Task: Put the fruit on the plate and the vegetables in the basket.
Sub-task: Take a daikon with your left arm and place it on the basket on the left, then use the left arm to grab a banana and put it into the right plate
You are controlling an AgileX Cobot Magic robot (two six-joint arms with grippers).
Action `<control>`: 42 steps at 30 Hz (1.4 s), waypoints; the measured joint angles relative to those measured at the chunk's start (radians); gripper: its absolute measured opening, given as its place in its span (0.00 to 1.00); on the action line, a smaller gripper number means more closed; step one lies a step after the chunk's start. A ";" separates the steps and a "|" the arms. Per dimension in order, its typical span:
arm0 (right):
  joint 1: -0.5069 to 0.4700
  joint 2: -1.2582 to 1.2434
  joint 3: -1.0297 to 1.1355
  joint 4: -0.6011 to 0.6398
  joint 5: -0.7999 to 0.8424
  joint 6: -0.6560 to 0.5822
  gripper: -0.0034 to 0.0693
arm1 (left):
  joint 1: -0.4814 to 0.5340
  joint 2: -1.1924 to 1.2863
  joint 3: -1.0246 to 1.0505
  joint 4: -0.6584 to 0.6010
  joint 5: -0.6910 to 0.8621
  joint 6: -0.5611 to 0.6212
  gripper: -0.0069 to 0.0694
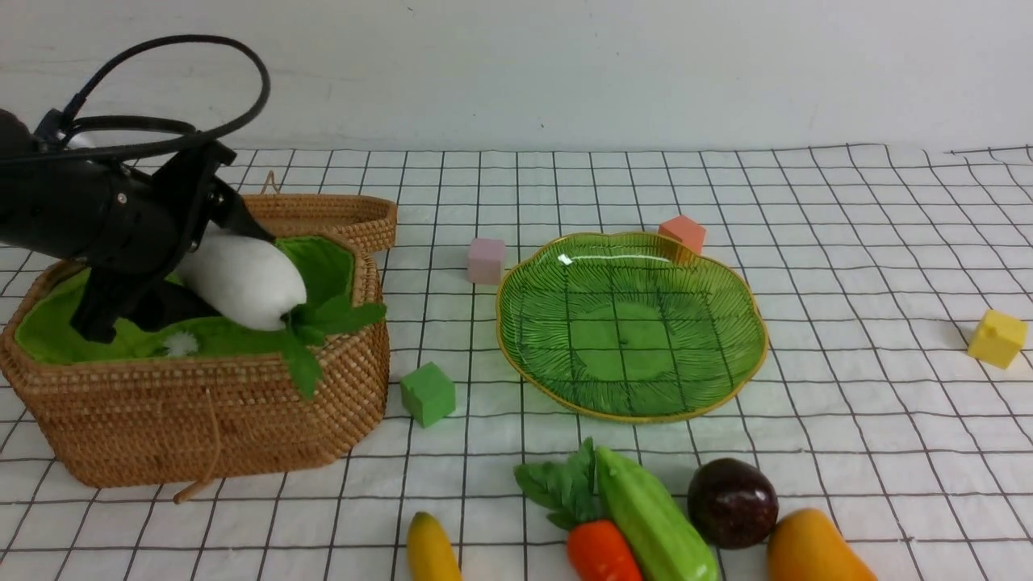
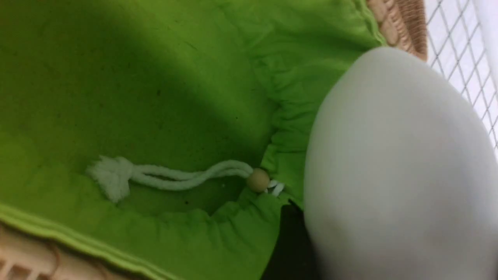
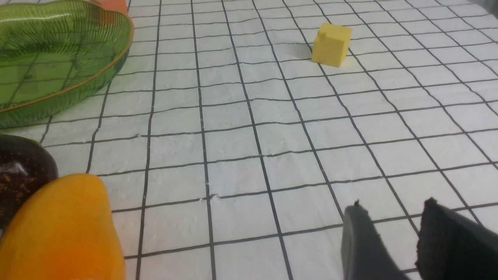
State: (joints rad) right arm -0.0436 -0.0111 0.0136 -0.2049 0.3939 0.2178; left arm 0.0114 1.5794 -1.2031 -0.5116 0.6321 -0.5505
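One radish [image 1: 260,297] [image 2: 389,175]: white, lying tilted above the basket's green lining [image 1: 48,335] [image 2: 155,77], its leaves [image 1: 327,321] spilling over the basket's right rim.
Left gripper [image 1: 222,270]: clamped on the radish, one black finger above it and one below, reaching into the basket from its left side.
Basket [image 1: 202,411]: brown woven, lid [image 1: 323,211] folded back behind it; a white drawstring cord [image 2: 175,179] lies on the lining near the radish.
Plate [image 1: 629,323] [image 3: 58,46]: green ribbed glass with a gold rim, to the right of the basket, nothing on it.
Other vegetables: carrot [image 1: 601,553] and light-green gourd [image 1: 654,524], touching, on the cloth nearer the camera and to the right of the basket.
Fruit: banana [image 1: 432,549] just right of the basket's near corner, cut off by the frame edge; purple ball [image 1: 732,503] [image 3: 19,171] and mango [image 1: 815,549] [image 3: 62,229] further right, touching each other.
Cubes: green cube [image 1: 428,393] just beside the basket's right wall; pink cube [image 1: 486,260] and orange cube [image 1: 683,232] further right; yellow cube [image 1: 997,338] [image 3: 331,44] farthest from the basket.
Right gripper [image 3: 393,212]: fingers parted, cloth showing between them, grasping nothing; well to the right of the basket.
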 joint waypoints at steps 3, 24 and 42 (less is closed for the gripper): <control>0.000 0.000 0.000 0.000 0.000 0.000 0.38 | 0.000 0.001 -0.025 0.006 0.008 0.028 0.92; 0.000 0.000 0.000 0.000 0.000 0.000 0.38 | -0.326 -0.340 0.109 0.230 0.319 0.098 0.83; 0.000 0.000 0.000 0.000 0.000 0.000 0.38 | -0.665 0.162 0.251 0.229 -0.031 -0.207 0.83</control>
State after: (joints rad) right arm -0.0436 -0.0111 0.0136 -0.2049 0.3939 0.2178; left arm -0.6533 1.7409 -0.9524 -0.2823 0.6008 -0.7573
